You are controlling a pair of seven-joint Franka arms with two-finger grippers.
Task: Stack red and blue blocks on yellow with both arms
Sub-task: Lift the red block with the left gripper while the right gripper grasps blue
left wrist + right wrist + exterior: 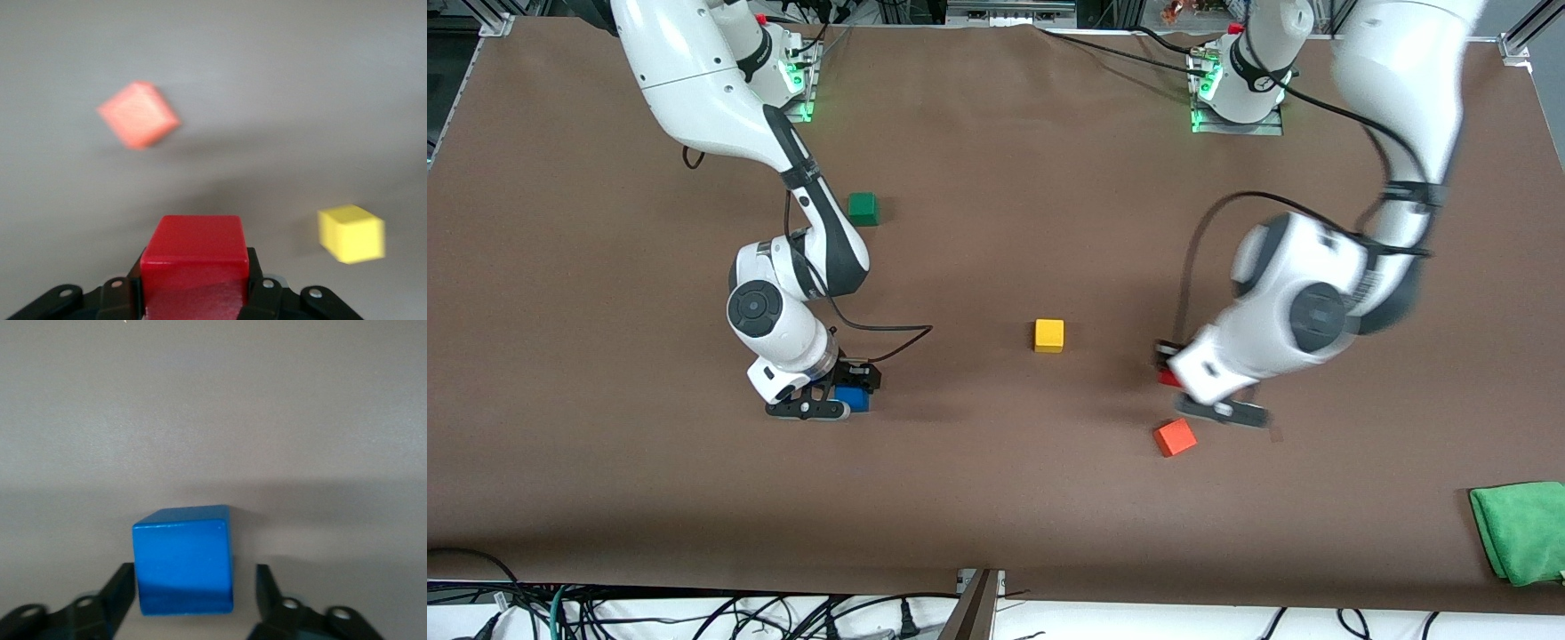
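My left gripper (1172, 380) is shut on the deep red cube (1167, 378) and holds it over the table beside the orange-red cube. In the left wrist view the red cube (193, 257) sits tight between the fingers of the gripper (193, 270). The yellow cube (1048, 335) stands alone mid-table and also shows in the left wrist view (351, 233). My right gripper (843, 394) is low at the table, open around the blue cube (855, 399). In the right wrist view the blue cube (183, 560) stands on the table within the gripper (193, 590), touching one finger, with a gap to the other.
An orange-red cube (1175, 436) lies just nearer the front camera than the left hand and shows in the left wrist view (139, 114). A dark green cube (863, 209) sits near the right arm's base. A green cloth (1522, 531) lies at the left arm's end, by the front edge.
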